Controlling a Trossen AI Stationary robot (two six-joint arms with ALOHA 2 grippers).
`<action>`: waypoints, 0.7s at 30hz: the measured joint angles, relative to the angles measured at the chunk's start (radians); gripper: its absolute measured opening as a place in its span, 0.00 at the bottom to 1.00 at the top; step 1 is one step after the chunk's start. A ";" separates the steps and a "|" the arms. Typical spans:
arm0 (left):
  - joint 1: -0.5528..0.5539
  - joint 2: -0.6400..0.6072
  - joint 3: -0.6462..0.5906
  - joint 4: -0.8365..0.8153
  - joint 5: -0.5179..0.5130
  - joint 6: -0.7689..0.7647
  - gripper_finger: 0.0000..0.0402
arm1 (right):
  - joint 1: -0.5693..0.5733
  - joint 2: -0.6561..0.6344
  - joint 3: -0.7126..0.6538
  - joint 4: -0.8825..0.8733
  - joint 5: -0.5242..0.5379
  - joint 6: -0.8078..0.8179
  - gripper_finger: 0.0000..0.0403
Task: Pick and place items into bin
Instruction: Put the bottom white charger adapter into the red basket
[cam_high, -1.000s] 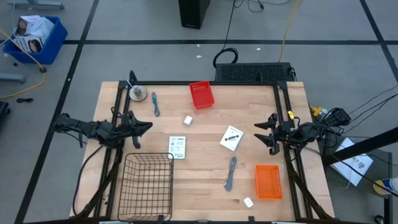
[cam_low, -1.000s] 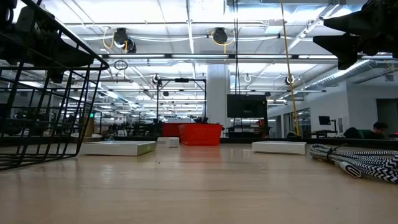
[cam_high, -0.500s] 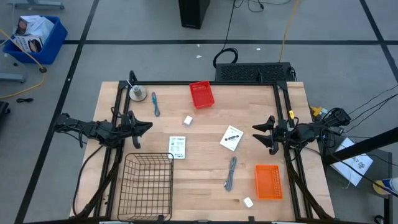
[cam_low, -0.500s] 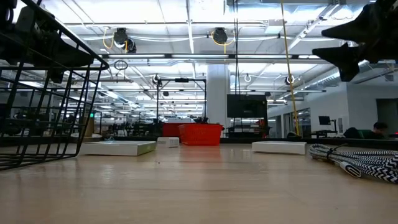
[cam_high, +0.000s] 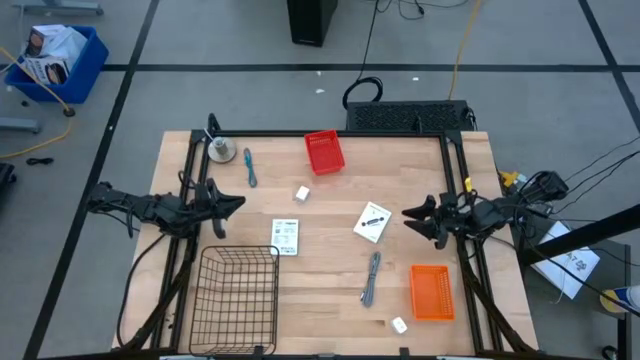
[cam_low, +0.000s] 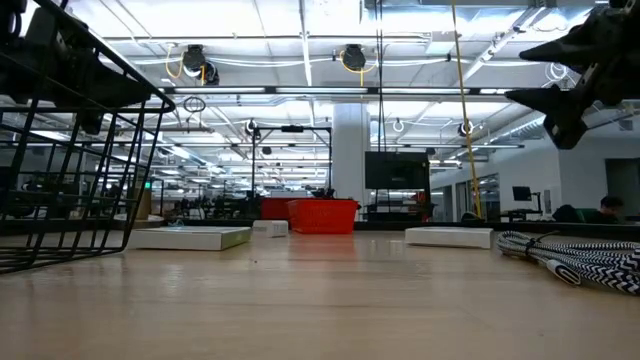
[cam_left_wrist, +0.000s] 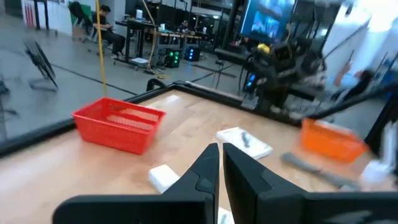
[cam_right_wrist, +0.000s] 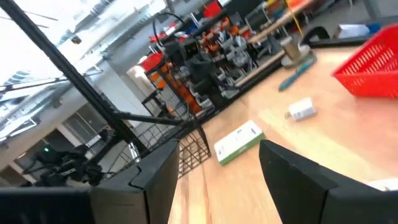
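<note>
Several items lie flat on the wooden table: a teal-handled tool (cam_high: 249, 167), a small white block (cam_high: 302, 194), two white printed packets (cam_high: 286, 236) (cam_high: 372, 221), a grey tool (cam_high: 372, 278) and another white block (cam_high: 399, 325). A red bin (cam_high: 324, 152) stands at the far middle, an orange bin (cam_high: 432, 292) at the near right, and a wire basket (cam_high: 238, 298) at the near left. My left gripper (cam_high: 238, 203) hovers shut at the table's left. My right gripper (cam_high: 422, 224) hovers open at the right, beside the right packet. Neither holds anything.
A round silver disc (cam_high: 221, 152) sits at the far left corner next to the teal tool. A black frame (cam_high: 330, 134) runs along the table's far and side edges. Bare wood (cam_high: 330, 250) lies between the two packets and in front of the red bin.
My right gripper has rolled about its own pointing line, so its two open fingers now stand at a different slant. It stays at the table's right side. The left gripper and all the items have kept still.
</note>
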 joint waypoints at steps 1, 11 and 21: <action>0.000 0.000 0.000 0.011 0.001 -0.046 0.06 | 0.000 0.018 0.000 0.005 0.011 0.006 0.54; 0.000 0.000 0.000 0.109 0.003 -0.361 0.06 | 0.141 0.417 0.019 0.555 -0.006 -0.078 0.49; 0.000 0.000 0.001 0.282 -0.034 -0.207 0.06 | 0.232 1.019 0.333 0.592 0.042 -0.158 0.46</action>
